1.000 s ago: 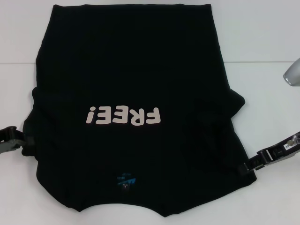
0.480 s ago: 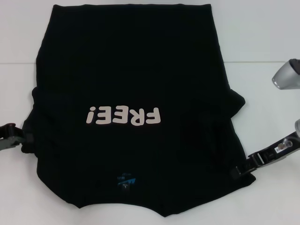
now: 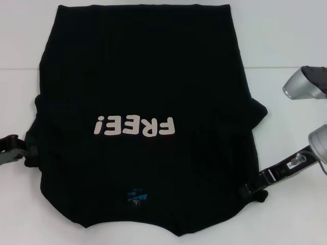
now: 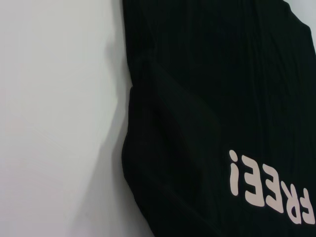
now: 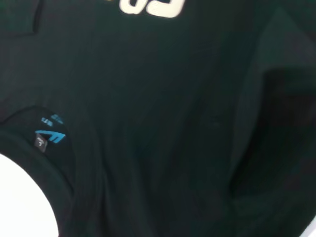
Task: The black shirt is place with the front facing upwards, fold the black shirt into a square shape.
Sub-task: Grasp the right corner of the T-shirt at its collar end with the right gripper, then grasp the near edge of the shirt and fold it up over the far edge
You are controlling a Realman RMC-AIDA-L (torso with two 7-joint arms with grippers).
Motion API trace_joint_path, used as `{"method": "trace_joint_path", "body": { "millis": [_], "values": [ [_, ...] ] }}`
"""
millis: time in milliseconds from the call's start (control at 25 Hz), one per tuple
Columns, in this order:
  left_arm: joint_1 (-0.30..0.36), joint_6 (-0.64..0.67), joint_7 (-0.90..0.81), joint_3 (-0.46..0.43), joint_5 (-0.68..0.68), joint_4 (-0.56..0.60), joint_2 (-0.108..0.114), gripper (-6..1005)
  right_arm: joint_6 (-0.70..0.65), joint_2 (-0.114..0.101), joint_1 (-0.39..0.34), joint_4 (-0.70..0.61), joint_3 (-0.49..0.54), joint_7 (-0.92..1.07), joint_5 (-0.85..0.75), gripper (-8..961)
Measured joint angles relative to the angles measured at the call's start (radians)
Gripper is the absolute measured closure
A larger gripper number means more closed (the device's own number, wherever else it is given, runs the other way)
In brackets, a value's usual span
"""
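White table [image 3: 286,41], plain and bright, filling the head view. Black shirt [image 3: 148,71] spread across the middle, front up, hem at the far edge, collar and blue neck label [image 3: 137,196] at the near edge. Pale "FREE!" lettering [image 3: 134,125] upside down from the robot's side. Both sleeves bunched in against the body, left sleeve [image 3: 34,140] crumpled at the left edge, right sleeve [image 3: 255,109] lumped on the right.

Left gripper [image 3: 20,149] low at the left edge, touching the sleeve fabric; clenched, most likely pinching it. Left wrist view: the shirt's left edge, rumpled cloth, part of the lettering, table beside it.

Right gripper [image 3: 254,191] low at the near right corner, tips buried in the shoulder fabric, cloth puckered around them. Fingers hard to see against black cloth, so cannot tell how far open or whether grasping the shirt. Right wrist view: label, collar curve, dark folds.

Judged step: early, first lengthwise fold, taking hold of the side edges. No square shape yet.

Next move, as a judgement: firm pinches on both sides, then lifting and carrying the edges inward over the lettering, keeping cloth taut. Risk: one layer slipping free, sleeves bunching beneath.
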Motion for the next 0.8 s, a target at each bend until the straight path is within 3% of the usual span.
{"method": "trace_joint_path", "body": {
  "millis": [200, 440, 800],
  "values": [
    [0.0, 0.0, 0.0, -0.001, -0.002, 0.0, 0.0, 972, -0.005, 0.003, 0.002, -0.002, 0.0, 0.0, -0.003, 326],
    [0.0, 0.0, 0.0, -0.001, -0.003, 0.0, 0.0, 972, -0.028, -0.019, -0.011, -0.015, 0.012, 0.018, -0.001, 326],
    [0.001, 0.0, 0.0, -0.001, -0.011, 0.0, 0.0, 972, -0.042, -0.027, -0.016, -0.015, 0.005, 0.04, -0.034, 325]
  ]
}}
